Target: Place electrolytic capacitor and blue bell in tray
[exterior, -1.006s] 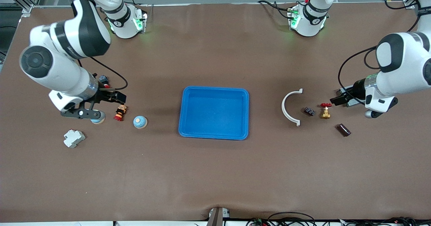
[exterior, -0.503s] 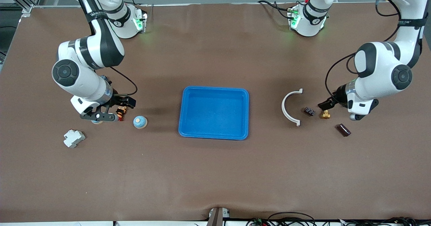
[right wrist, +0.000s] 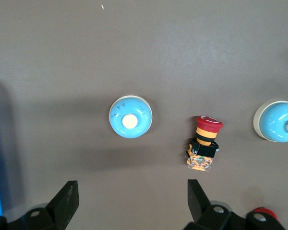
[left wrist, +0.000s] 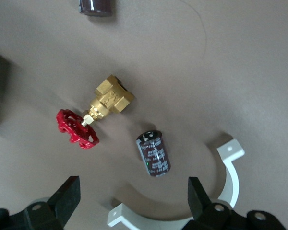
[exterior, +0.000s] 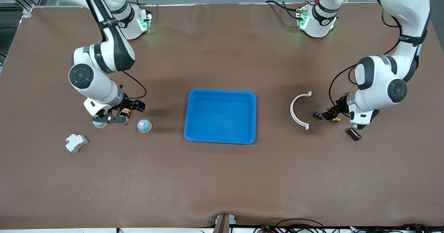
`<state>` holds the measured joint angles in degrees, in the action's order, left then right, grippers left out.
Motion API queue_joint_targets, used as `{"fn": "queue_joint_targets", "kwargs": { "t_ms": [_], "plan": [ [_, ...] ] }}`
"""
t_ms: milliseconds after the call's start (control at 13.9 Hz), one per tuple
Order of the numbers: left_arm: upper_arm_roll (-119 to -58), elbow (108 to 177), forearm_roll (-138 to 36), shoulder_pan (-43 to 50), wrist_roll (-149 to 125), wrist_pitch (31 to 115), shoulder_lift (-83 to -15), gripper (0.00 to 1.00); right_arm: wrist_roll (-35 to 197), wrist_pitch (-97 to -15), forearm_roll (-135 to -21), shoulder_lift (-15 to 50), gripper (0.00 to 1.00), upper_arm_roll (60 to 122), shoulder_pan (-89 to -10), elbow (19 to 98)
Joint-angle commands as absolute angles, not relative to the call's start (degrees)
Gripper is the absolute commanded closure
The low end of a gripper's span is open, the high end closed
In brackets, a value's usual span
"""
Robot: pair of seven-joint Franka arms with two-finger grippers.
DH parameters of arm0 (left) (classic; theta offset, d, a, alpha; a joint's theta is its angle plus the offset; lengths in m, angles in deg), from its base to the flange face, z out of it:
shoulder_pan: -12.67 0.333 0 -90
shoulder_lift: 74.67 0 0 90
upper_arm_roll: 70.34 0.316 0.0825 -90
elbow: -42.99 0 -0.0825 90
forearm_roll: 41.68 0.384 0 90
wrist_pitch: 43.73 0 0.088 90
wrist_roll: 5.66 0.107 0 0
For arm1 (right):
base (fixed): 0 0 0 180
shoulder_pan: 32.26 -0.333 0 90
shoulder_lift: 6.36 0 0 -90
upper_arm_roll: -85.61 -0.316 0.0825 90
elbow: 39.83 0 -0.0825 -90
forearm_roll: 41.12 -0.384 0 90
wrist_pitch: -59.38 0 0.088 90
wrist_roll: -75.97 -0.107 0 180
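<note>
The bright blue tray (exterior: pixel 194 135) lies mid-table and holds nothing. Toward the right arm's end, a blue bell (exterior: pixel 144 125) (right wrist: pixel 130 117) stands beside the tray. A second blue bell (exterior: pixel 98 124) (right wrist: pixel 277 120) stands farther out, half hidden by the arm. My right gripper (exterior: pixel 121 114) (right wrist: pixel 130 201) hangs open over a red push button (right wrist: pixel 204 143) between the bells. The dark electrolytic capacitor (exterior: pixel 317 114) (left wrist: pixel 153 153) lies toward the left arm's end. My left gripper (exterior: pixel 327 115) (left wrist: pixel 133 201) hovers open beside it, holding nothing.
A white curved bracket (exterior: pixel 298 112) (left wrist: pixel 228 184) lies between the capacitor and the tray. A brass valve with a red handwheel (left wrist: pixel 93 120) sits beside the capacitor, and a dark brown part (exterior: pixel 353 134) lies nearer the front camera. A white breaker (exterior: pixel 76 142) is near the outer bell.
Both arms have swung in toward the tray. The right gripper came down over the red button. The left gripper came over the valve and capacitor.
</note>
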<state>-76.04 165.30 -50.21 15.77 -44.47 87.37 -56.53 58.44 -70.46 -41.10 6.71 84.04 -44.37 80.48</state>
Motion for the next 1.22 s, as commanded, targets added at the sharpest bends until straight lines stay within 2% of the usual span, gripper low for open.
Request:
{"fn": "queue_joint_targets", "kwargs": {
  "t_ms": [0, 287, 719, 1150],
  "plan": [
    [-76.14, 164.98, -50.73, 14.35, -47.84, 89.94, -55.52, 0.03, 58.31, -74.89, -41.29, 9.37, 0.0, 84.29, -45.0, 80.32],
    [-76.14, 165.33, -50.73, 13.12, -49.96, 94.26, -52.26, 0.17, 58.31, -76.59, -41.29, 14.29, 0.0, 84.29, -45.0, 75.85],
    [-76.05, 165.16, -50.73, 12.94, -50.31, 95.05, -50.68, 0.19, 58.48, -82.56, -41.29, 21.32, 0.0, 84.29, -45.0, 73.29],
    [-76.05, 164.8, -50.73, 12.06, -50.75, 95.23, -49.89, 0.18, 58.66, -81.68, -41.12, 22.91, 0.0, 84.38, -45.0, 73.64]
  ]
}}
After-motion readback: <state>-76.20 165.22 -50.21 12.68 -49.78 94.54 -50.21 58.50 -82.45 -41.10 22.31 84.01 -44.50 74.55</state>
